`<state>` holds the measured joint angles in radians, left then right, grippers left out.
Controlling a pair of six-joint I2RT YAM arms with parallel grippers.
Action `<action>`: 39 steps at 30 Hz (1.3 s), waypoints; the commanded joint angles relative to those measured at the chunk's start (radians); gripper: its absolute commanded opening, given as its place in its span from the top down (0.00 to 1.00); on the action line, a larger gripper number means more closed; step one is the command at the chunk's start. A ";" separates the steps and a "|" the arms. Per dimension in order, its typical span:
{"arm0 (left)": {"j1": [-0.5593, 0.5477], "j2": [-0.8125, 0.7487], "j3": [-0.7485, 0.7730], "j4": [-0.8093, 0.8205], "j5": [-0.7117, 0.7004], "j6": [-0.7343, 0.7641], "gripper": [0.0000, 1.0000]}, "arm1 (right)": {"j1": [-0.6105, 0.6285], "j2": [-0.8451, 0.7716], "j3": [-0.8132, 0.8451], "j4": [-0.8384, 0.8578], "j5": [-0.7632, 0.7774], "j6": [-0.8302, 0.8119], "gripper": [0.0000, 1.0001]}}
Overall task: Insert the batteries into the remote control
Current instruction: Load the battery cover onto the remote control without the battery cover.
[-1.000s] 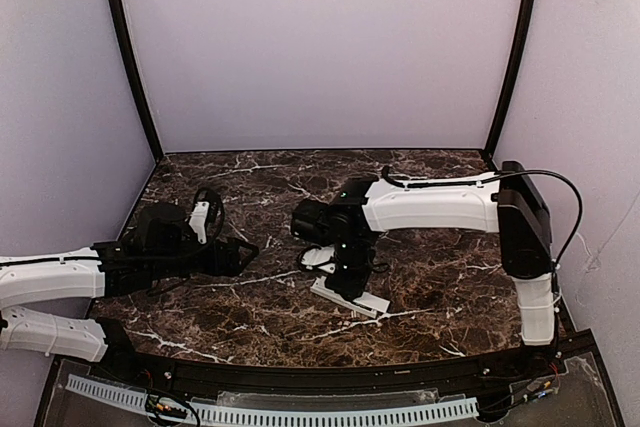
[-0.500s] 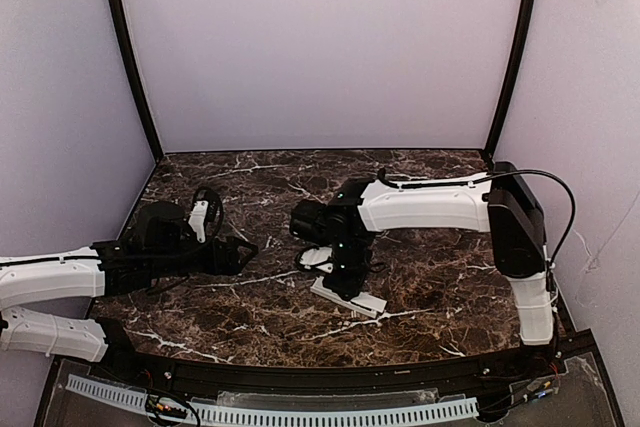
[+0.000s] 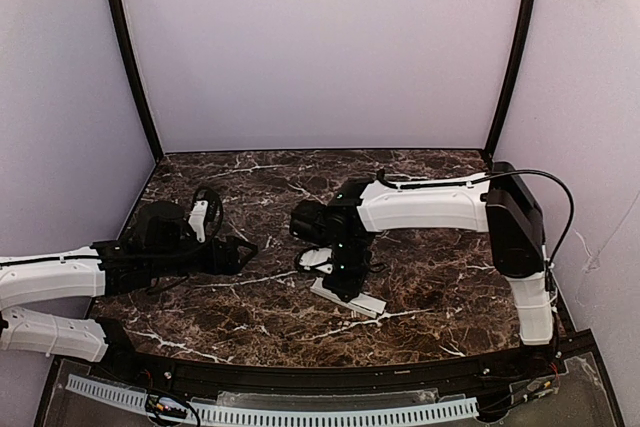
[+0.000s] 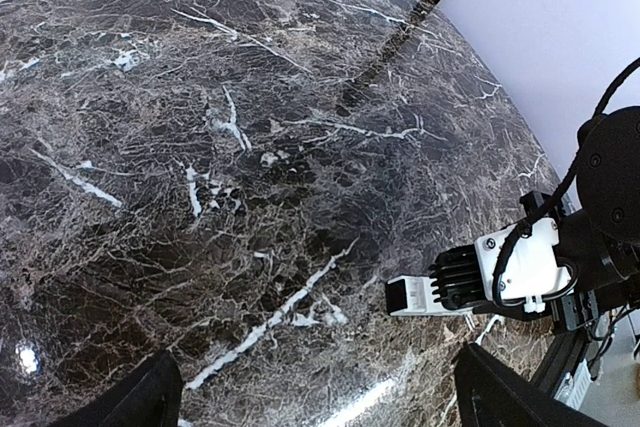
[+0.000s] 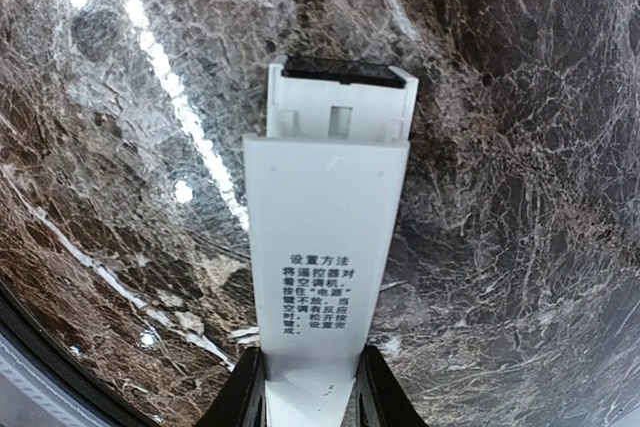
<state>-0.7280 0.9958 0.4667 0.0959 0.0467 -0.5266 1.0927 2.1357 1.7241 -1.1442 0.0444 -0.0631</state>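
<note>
— Where's the remote control (image 5: 325,247)?
— Flat on the marble table (image 3: 440,282), printed back facing up, under the right arm's wrist.
— Who has it?
— The right gripper (image 5: 312,402) pinches it around the middle, a finger pressed to each long side.
— And at one end?
— A recess (image 5: 340,112) lies open there, with a dark strip (image 5: 345,71) at the tip.
— The left gripper (image 4: 320,392)?
— Left of the remote, well apart from it, fingers spread wide above the marble, gripping nothing. Beyond the remote rises the pale back wall (image 3: 320,47).

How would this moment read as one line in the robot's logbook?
right gripper: gripping remote control middle, flat on table | left gripper: open, empty, apart | batteries: none in view
</note>
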 commanded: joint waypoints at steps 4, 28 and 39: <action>0.008 0.010 -0.015 0.010 0.020 0.005 0.04 | -0.004 0.031 0.029 0.009 -0.017 0.006 0.82; 0.015 -0.001 -0.021 0.008 0.031 0.004 0.04 | -0.009 0.046 0.031 0.011 -0.007 0.018 0.70; 0.017 0.000 -0.024 0.016 0.036 0.002 0.04 | -0.011 0.044 0.037 0.009 0.002 0.028 0.61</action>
<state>-0.7166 1.0042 0.4603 0.1028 0.0708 -0.5270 1.0897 2.1605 1.7374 -1.1435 0.0399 -0.0429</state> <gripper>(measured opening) 0.959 0.374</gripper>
